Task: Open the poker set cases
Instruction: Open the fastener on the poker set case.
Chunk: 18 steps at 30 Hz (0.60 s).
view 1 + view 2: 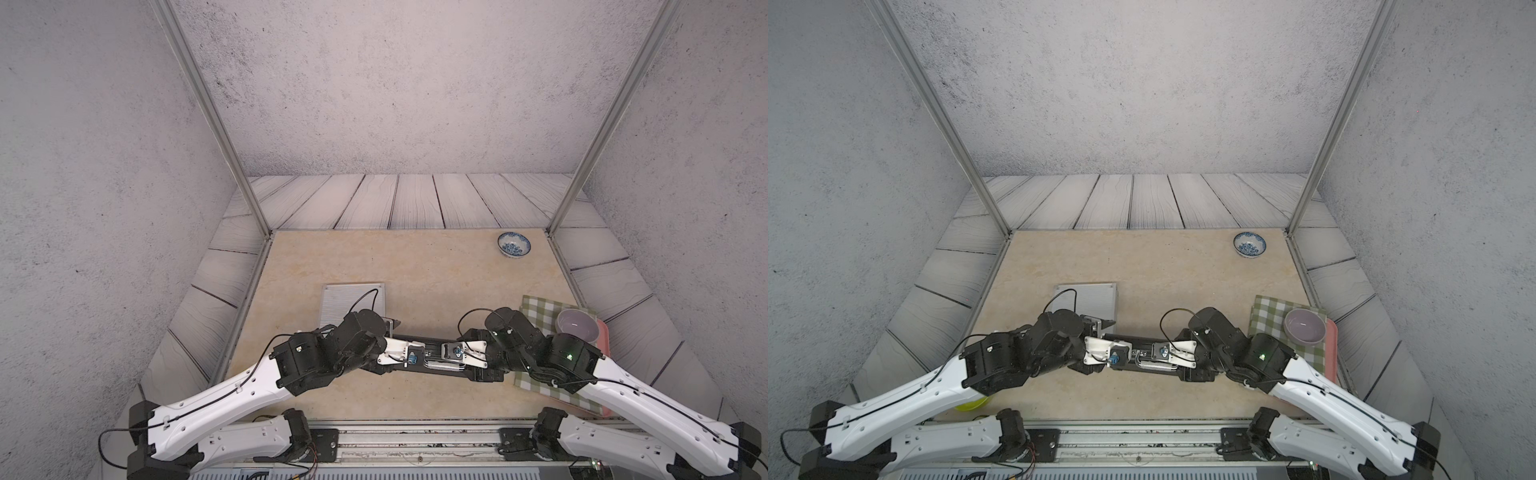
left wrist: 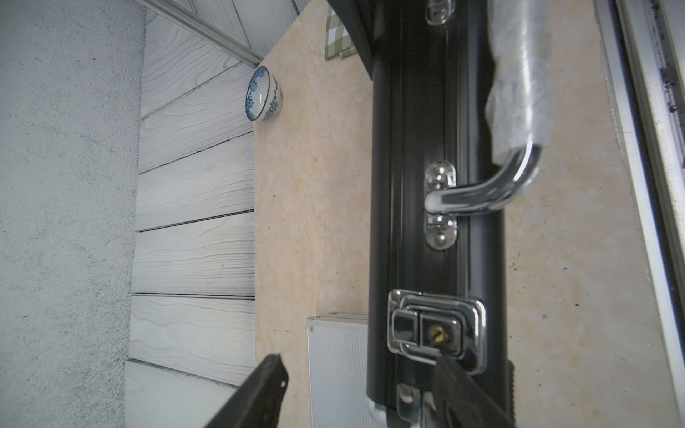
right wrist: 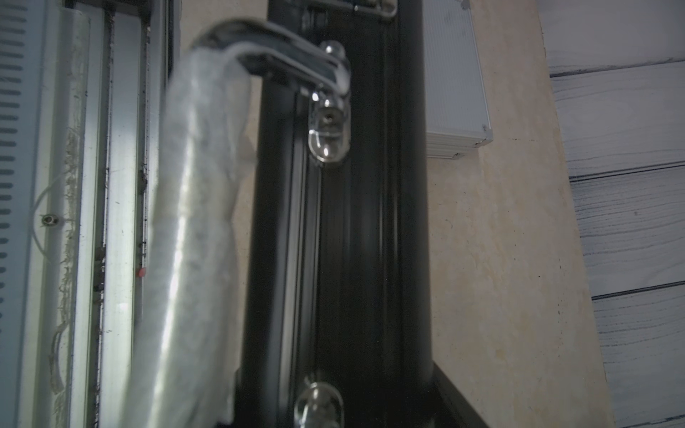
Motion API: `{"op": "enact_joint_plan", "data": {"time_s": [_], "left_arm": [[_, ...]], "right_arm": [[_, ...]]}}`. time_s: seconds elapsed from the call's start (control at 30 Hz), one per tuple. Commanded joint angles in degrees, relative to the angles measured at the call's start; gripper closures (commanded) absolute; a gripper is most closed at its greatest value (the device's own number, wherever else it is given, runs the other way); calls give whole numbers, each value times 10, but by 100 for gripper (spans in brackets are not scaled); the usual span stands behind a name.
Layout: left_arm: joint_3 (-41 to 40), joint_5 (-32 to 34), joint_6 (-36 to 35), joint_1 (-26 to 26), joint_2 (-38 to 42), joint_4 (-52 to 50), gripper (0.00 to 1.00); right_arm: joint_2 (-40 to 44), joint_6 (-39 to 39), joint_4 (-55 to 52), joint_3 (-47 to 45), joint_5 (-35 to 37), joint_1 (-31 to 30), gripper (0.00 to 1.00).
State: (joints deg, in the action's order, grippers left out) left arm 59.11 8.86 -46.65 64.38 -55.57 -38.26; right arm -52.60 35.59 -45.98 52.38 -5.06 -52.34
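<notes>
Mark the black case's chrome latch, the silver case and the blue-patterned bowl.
chrome latch [image 2: 435, 329]: left wrist view, on its plate beside the keyhole.
silver case [image 1: 351, 300]: in a top view, on the bare ribbed lid.
blue-patterned bowl [image 1: 514, 245]: in a top view, on its patterned inside.

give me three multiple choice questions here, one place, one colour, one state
1. Where is the blue-patterned bowl?
A) far right corner of the table
B) on the checked cloth
C) inside the purple bowl
2. What colour is the case nearer the robot?
A) red
B) black
C) white
3. How is the silver case?
A) lid raised
B) standing on end
C) flat, lid shut
Answers: 1 A, it sits alone at that corner; 2 B, its handle side is black; 3 C, only its ribbed lid shows from above.
</notes>
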Motion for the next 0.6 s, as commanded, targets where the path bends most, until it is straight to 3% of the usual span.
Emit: {"op": "enact_joint_plan", "data": {"time_s": [0.0, 0.13, 0.23, 0.57], "left_arm": [[15, -12, 13, 7, 11, -20, 33], [-18, 13, 1, 7, 4, 11, 28], [-13, 26, 5, 7, -15, 15, 31], [-6, -16, 20, 13, 31, 21, 35]], "right_arm": [[-19, -38, -52, -11, 10, -4, 85], [-17, -37, -47, -16, 20, -4, 85], [-13, -36, -51, -16, 18, -5, 85], [-11, -40, -57, -16, 15, -8, 85]]}}
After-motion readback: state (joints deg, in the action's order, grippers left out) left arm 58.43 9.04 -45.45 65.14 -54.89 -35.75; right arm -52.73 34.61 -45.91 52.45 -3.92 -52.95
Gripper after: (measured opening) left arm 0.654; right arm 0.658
